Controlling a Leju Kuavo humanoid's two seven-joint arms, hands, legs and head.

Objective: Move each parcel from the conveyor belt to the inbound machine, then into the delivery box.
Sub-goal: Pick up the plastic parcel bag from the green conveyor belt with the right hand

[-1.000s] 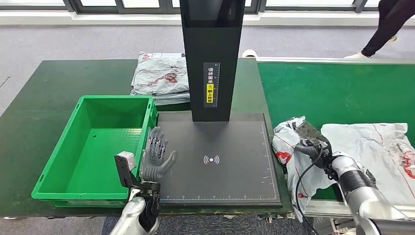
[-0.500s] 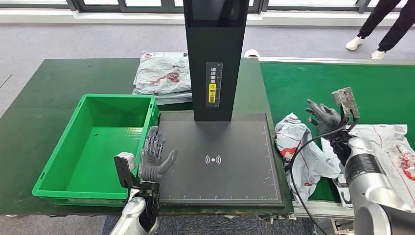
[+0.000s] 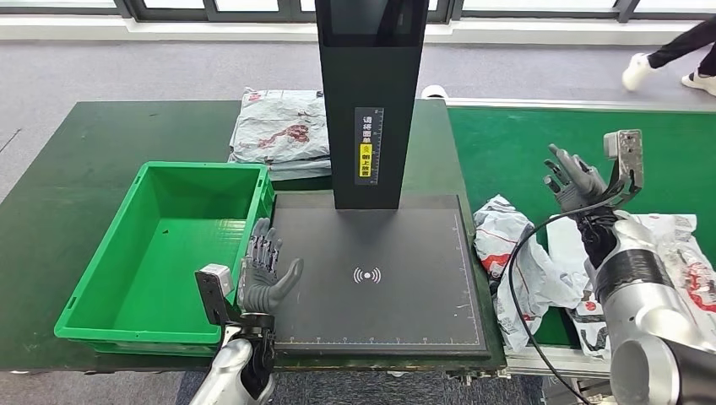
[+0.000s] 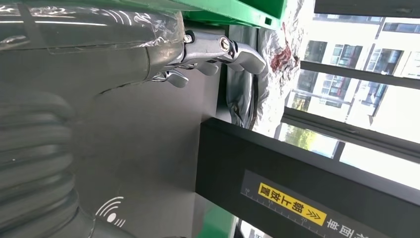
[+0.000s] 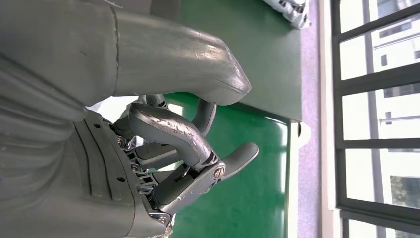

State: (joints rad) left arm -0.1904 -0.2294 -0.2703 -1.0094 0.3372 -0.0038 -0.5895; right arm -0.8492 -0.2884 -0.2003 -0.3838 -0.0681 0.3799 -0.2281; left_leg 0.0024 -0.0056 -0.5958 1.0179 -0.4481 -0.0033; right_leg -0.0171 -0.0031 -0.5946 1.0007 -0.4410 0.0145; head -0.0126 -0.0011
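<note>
Right hand (image 3: 572,179) raised above conveyor belt (image 3: 523,152) — fingers spread, holding nothing. Left hand (image 3: 266,274) open too — upright beside green delivery box (image 3: 93,278).

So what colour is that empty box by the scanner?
Bright green box, clearest in the head view.

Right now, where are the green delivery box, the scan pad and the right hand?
green delivery box (image 3: 111,254), head view, left wall.
scan pad (image 3: 405,245), head view, bare surface.
right hand (image 3: 572,180), head view, palm.

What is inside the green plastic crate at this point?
The green plastic crate holds no parcel; its bare floor shows just a small dark speck. The left hand rises in front of its near right corner and hides a little of that wall.
</note>
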